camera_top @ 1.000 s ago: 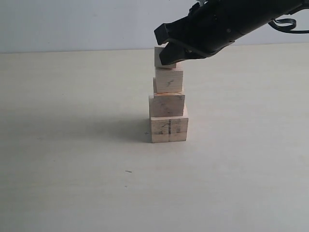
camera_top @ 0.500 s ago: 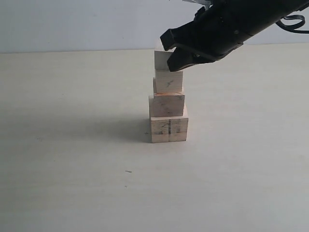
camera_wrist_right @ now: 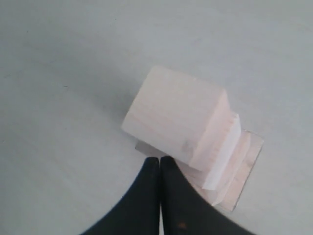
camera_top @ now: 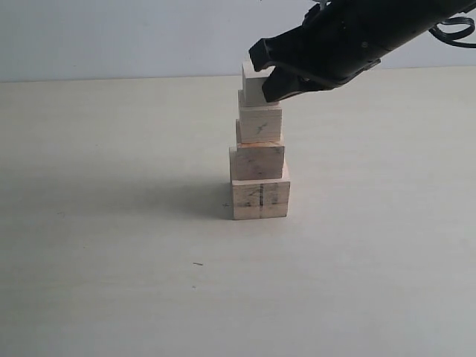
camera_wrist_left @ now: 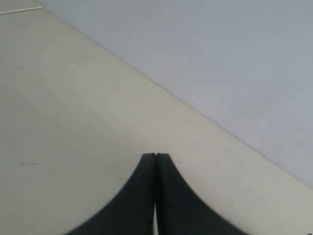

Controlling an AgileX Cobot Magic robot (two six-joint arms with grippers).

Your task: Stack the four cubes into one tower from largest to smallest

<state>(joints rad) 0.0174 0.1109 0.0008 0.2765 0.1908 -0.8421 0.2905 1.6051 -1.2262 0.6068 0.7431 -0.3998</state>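
The tower of four pale wooden cubes stands mid-table. The largest cube (camera_top: 260, 199), with a dark line on its face, is at the bottom. Above it come the second cube (camera_top: 257, 162), the third (camera_top: 260, 123) and the smallest cube (camera_top: 251, 83) on top. My right gripper (camera_top: 264, 74) is at the top cube's right side and partly covers it. In the right wrist view its fingertips (camera_wrist_right: 160, 159) are pressed together, empty, just short of the smallest cube (camera_wrist_right: 173, 112). My left gripper (camera_wrist_left: 155, 155) is shut over bare table, and the exterior view does not show it.
The beige table (camera_top: 111, 260) spreads all round the tower, with a pale wall (camera_top: 111, 37) behind it. A tiny dark speck (camera_top: 197, 263) lies in front of the tower.
My right gripper has shifted slightly right beside the top cube. The smallest cube now sits a little further right on the stack. The three lower cubes have not moved.
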